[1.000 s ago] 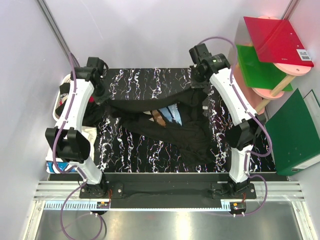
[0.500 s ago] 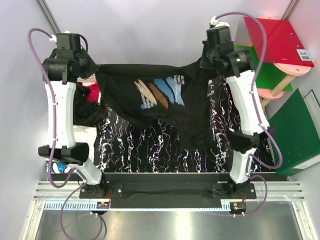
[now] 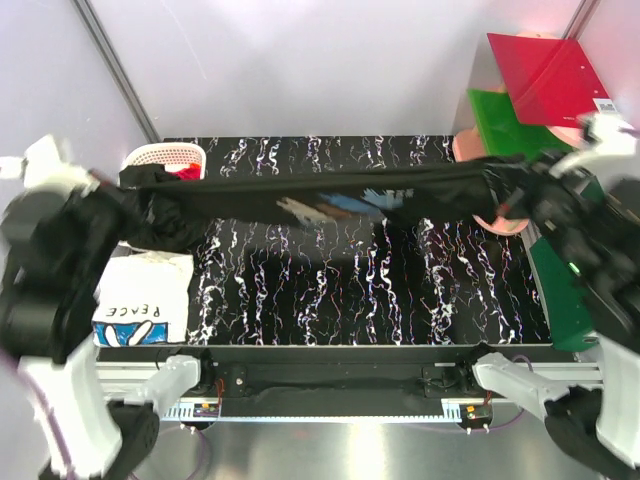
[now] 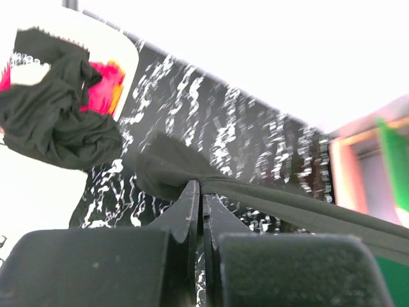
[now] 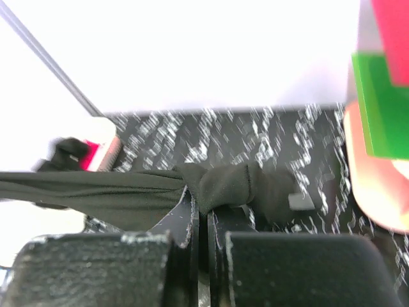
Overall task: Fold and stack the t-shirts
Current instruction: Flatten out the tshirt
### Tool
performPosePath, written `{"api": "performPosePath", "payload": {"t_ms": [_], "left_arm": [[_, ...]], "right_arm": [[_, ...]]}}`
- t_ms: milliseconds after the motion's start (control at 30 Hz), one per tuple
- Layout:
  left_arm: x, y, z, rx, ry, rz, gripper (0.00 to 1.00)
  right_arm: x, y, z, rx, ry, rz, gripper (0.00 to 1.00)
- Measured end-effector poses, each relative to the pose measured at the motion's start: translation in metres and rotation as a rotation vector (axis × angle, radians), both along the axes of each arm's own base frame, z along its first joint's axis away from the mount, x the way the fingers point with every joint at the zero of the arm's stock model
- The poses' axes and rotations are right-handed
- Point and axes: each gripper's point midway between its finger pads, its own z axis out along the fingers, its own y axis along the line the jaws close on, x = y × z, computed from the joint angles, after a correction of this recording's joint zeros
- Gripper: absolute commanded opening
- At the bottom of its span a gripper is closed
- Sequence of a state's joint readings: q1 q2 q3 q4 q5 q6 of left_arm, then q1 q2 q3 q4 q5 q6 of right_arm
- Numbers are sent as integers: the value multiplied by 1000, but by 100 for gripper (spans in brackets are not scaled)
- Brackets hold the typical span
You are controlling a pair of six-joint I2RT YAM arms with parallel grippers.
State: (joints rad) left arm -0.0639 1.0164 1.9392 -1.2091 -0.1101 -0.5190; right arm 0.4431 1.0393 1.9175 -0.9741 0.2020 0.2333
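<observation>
A black t-shirt with a blue, white and tan print hangs taut in a narrow band above the marbled table, held at both ends. My left gripper is shut on its left end, and the left wrist view shows the jaws pinching the cloth. My right gripper is shut on the right end, where the cloth bunches over the tips. A white "PEACE" shirt lies at the table's left edge. Black and red shirts fill the white basket.
Both arms are raised high and blurred at the left and right edges of the top view. Red and green folders sit on a pink stand at the back right. A green binder stands at the right.
Both arms have swung up and outward. The black shirt went from a slack drape with its print facing up to a thin, taut band above the table.
</observation>
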Motion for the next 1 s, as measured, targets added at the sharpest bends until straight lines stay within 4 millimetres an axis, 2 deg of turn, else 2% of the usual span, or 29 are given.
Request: {"api": "performPosePath", "payload": {"t_ms": [67, 133, 200, 267, 367, 433, 500, 567, 633, 700, 733, 767, 800, 833, 933, 1000], "left_arm": [[-30, 0, 14, 0, -82, -12, 0], [-56, 1, 29, 1, -162, -20, 0], [-74, 2, 46, -1, -234, -25, 0], [-82, 2, 61, -3, -280, -27, 0], [-74, 2, 78, -5, -308, -23, 0], [-50, 1, 77, -2, -272, -21, 0], [-10, -2, 68, 2, -200, -23, 0], [42, -8, 45, 4, -88, -36, 0], [106, -17, 1, -3, 61, -55, 0], [167, -24, -68, -11, 250, -63, 0], [187, -27, -102, -13, 334, -64, 0], [204, -29, -144, -14, 437, -63, 0], [215, -30, -193, -15, 563, -62, 0], [218, -31, -228, -15, 664, -62, 0], [226, -31, -292, -19, 851, -54, 0], [233, -32, -314, -25, 921, -48, 0]], "right_arm": [[-26, -8, 18, 35, -77, 20, 0], [-41, -13, 29, 55, -126, 34, 0], [-48, -15, 36, 61, -151, 42, 0], [-46, -16, 39, 54, -160, 38, 0], [-28, -15, 36, 29, -151, 0, 0], [-3, -12, 28, 0, -124, -44, 0], [28, -7, 14, -35, -82, -89, 0], [68, 3, -8, -84, -19, -133, 0], [113, 17, -42, -140, 63, -165, 0], [153, 30, -80, -191, 145, -177, 0], [175, 38, -109, -225, 204, -179, 0], [194, 45, -138, -256, 262, -178, 0], [211, 51, -169, -288, 319, -173, 0], [228, 55, -207, -327, 393, -170, 0], [260, 64, -292, -396, 553, -148, 0], [278, 67, -343, -402, 651, -132, 0]]}}
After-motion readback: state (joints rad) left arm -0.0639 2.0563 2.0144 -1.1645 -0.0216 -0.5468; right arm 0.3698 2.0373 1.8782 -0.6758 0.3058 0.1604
